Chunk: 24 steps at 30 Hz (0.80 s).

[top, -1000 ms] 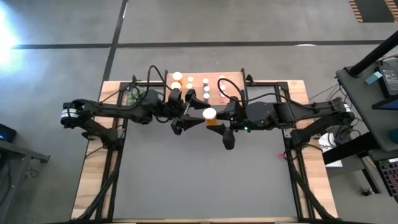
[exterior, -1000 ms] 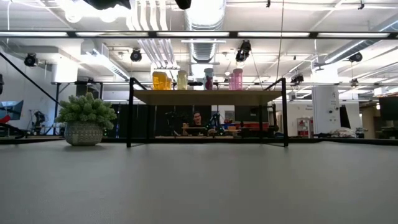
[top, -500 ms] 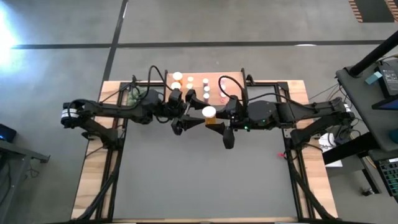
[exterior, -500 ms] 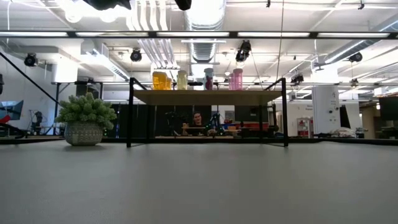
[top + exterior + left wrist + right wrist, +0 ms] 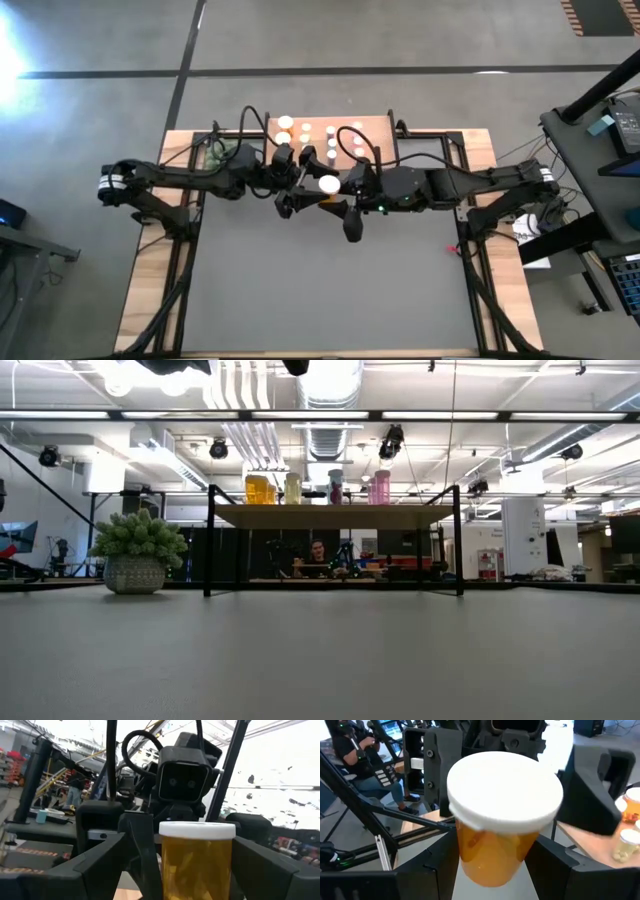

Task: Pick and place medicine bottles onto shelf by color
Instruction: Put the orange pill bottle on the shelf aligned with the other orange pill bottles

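Observation:
An orange medicine bottle [image 5: 497,845] with a white cap [image 5: 329,184] hangs high above the table's far middle, with my right gripper [image 5: 343,195] shut on it. My left gripper [image 5: 303,190] faces it from the left, open, its two fingers [image 5: 95,865] standing wide on either side of the bottle [image 5: 196,865]; whether they touch it, I cannot tell. Behind them stands the shelf [image 5: 335,516], a light-wood board on black legs. Orange [image 5: 258,489], yellowish [image 5: 292,487], dark [image 5: 336,486] and pink [image 5: 380,486] bottles stand upright on it. My right gripper pinches the bottle's orange body [image 5: 465,857], below the cap, between its two fingers [image 5: 432,872]. The fingers come about level from the table's right side. The bottle stands upright in the hold, cap up, lifted clear of the table.
A green bushy plant in a pot [image 5: 138,552] stands at the far left beside the shelf. The grey table top [image 5: 330,290] in front of the arms is bare. People sit at desks [image 5: 318,556] in the room beyond the shelf.
My right gripper has carried the orange bottle a little toward the table's left, closer to my left gripper; the bottle stays upright and clear of the table.

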Available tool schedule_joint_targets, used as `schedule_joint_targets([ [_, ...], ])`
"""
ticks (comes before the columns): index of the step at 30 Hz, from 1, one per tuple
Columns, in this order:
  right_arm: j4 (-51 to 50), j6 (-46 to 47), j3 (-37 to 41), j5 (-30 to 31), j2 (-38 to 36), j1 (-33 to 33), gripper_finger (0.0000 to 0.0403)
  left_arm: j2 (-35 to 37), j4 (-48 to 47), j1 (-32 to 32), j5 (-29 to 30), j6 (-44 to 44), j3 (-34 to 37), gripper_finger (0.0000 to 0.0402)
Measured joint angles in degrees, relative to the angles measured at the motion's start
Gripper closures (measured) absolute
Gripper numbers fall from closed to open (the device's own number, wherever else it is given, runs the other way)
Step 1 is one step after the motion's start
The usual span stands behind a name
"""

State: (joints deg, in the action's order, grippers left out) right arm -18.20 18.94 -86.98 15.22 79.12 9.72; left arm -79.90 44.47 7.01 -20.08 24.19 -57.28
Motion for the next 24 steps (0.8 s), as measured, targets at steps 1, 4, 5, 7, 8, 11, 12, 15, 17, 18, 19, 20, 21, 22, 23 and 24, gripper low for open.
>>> schedule_joint_targets([
  [1, -0.09, -0.04, -0.46, 0.01, 0.39, 0.0, 0.0211, 0.01, 0.04, -0.01, -0.04, 0.88, 0.0, 0.0088],
  [4, -0.72, -0.64, -1.55, 0.0, 0.92, 0.0, 0.0211, 0.02, -0.16, -0.07, -0.53, 2.5, 0.0, 0.0088],
  [5, -0.91, -0.85, -1.83, -0.02, 1.01, 0.0, 0.0211, 0.02, -0.08, -0.07, -0.63, 2.62, 0.08, 0.0088],
  [7, -1.58, -0.97, -2.37, -0.02, 1.04, 0.0, 0.0211, 0.05, -0.12, -0.04, -0.79, 2.67, 0.13, 0.0088],
  [8, -2.02, -0.97, -2.55, -0.04, 1.04, 0.0, 0.0211, 0.07, -0.14, -0.04, -0.92, 2.68, 0.13, 0.0089],
  [11, -2.68, -0.97, -2.69, -0.1, 0.94, 0.0, 0.0211, 0.09, -0.46, -0.04, -1.09, 2.66, 0.17, 0.0089],
  [12, -2.81, -0.97, -2.69, -0.09, 0.92, 0.0, 0.0211, 0.09, -0.48, -0.04, -1.11, 2.66, 0.17, 0.0089],
  [15, -2.81, -0.97, -2.69, -0.1, 0.86, 0.0, 0.0211, 0.09, -0.49, 0.0, -1.14, 2.65, 0.2, 0.009],
  [17, -2.97, -0.94, -2.69, -0.13, 0.82, 0.0, 0.0211, 0.09, -0.51, 0.0, -1.54, 2.64, 0.2, 0.0098],
  [18, -2.97, -0.97, -2.69, -0.13, 0.82, 0.0, 0.0211, 0.09, -0.51, 0.0, -1.9, 2.63, 0.2, 0.0104],
  [19, -2.99, -0.94, -2.69, -0.15, 0.82, 0.0, 0.0211, 0.09, -0.51, 0.0, -2.12, 2.61, 0.2, 0.0111],
  [20, -3.01, -0.96, -2.69, -0.15, 0.82, 0.0, 0.0211, 0.09, -0.49, 0.0, -2.19, 2.54, 0.2, 0.0119],
  [21, -3.05, -0.96, -2.69, -0.12, 0.82, 0.0, 0.0211, 0.09, -0.49, 0.0, -2.26, 2.49, 0.2, 0.0127],
  [22, -3.09, -0.96, -2.69, -0.11, 0.82, 0.0, 0.0211, 0.09, -0.48, 0.0, -2.33, 2.47, 0.2, 0.0136],
  [23, -3.14, -0.94, -2.69, -0.02, 0.82, 0.0, 0.0211, 0.09, -0.49, 0.0, -2.33, 2.44, 0.22, 0.0145],
  [24, -3.2, -0.9, -2.69, 0.05, 0.82, 0.0, 0.0211, 0.09, -0.46, 0.0, -2.31, 2.4, 0.22, 0.0154],
])
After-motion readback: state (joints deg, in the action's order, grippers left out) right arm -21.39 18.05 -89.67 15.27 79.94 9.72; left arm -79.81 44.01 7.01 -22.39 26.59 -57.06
